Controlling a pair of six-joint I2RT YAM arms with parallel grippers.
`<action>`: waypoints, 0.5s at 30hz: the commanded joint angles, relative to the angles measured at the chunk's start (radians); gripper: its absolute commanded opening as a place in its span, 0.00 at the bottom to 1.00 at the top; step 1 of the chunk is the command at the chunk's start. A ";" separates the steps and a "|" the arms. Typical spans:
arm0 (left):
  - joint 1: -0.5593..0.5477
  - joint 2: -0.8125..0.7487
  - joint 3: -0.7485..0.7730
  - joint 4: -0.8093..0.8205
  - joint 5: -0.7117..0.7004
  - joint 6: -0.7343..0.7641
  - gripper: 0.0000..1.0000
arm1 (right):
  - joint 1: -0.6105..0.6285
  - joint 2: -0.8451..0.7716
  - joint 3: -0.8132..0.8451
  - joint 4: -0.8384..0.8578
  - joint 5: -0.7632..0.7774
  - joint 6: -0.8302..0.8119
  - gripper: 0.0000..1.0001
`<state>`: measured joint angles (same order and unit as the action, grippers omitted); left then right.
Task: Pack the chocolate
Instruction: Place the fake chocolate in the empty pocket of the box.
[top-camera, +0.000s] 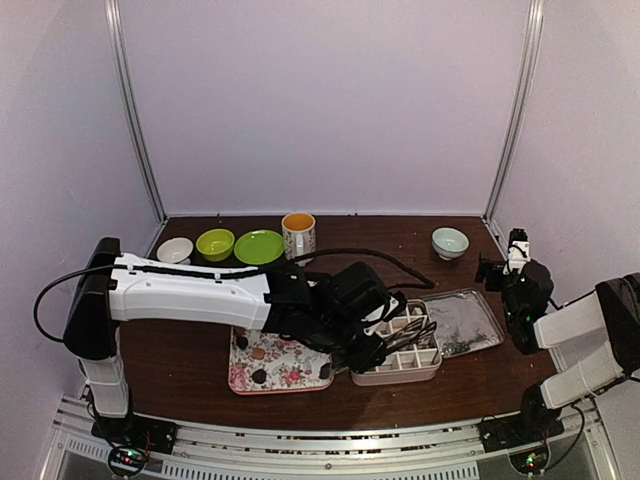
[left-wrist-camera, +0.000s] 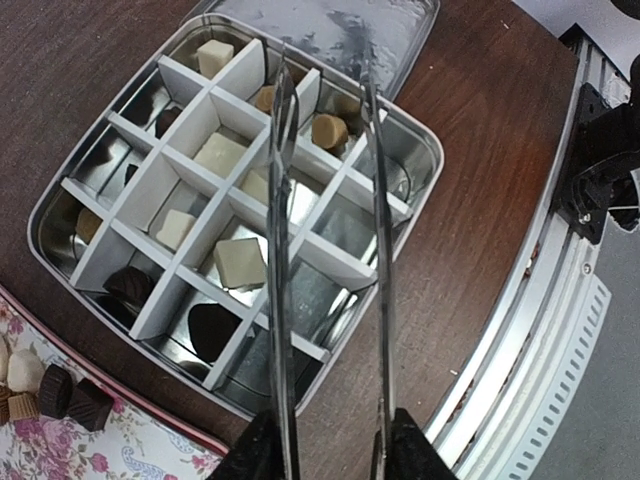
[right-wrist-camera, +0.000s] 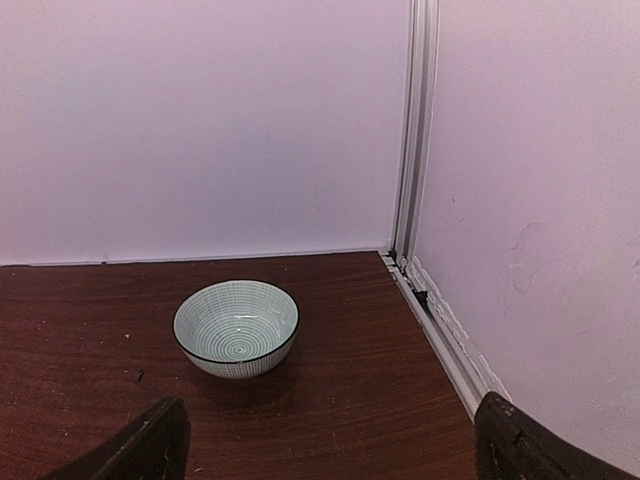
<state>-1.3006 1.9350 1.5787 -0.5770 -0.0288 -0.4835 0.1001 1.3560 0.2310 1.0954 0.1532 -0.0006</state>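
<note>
Metal tongs (left-wrist-camera: 280, 160) poised empty over the divided tin (top-camera: 395, 377); packing looks part done.

Left gripper (left-wrist-camera: 330, 455) is clamped on the tong handles. The blade tips stand apart with nothing between them, above the right half of the tin, so the next piece must come from the floral tray (top-camera: 290, 375). The lid (top-camera: 465, 322) lies off at the tin's right, leaving the cells reachable. Right gripper (right-wrist-camera: 335, 455) has its fingers spread wide on nothing, idle at the right of the frame, clear of the work.

Chocolates (left-wrist-camera: 240, 262): about ten visible in the tin, at most one per cell (four clearly white, the rest tan or dark, some hidden by dividers). About five show on the tray at the wrist view's lower left.

Count: one tin, apparently four by four cells; one lid, one tray, one pair of tongs.
</note>
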 joint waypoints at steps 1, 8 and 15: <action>-0.002 -0.014 0.033 0.010 -0.043 -0.006 0.36 | -0.007 0.002 0.014 0.000 0.001 0.001 1.00; -0.002 -0.129 -0.036 -0.053 -0.160 -0.067 0.34 | -0.007 0.002 0.013 0.000 0.002 0.001 1.00; -0.001 -0.339 -0.180 -0.151 -0.309 -0.192 0.34 | -0.006 0.003 0.013 -0.001 0.001 0.000 1.00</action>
<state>-1.3006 1.7199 1.4670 -0.6891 -0.2211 -0.5854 0.1001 1.3560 0.2310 1.0954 0.1535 -0.0010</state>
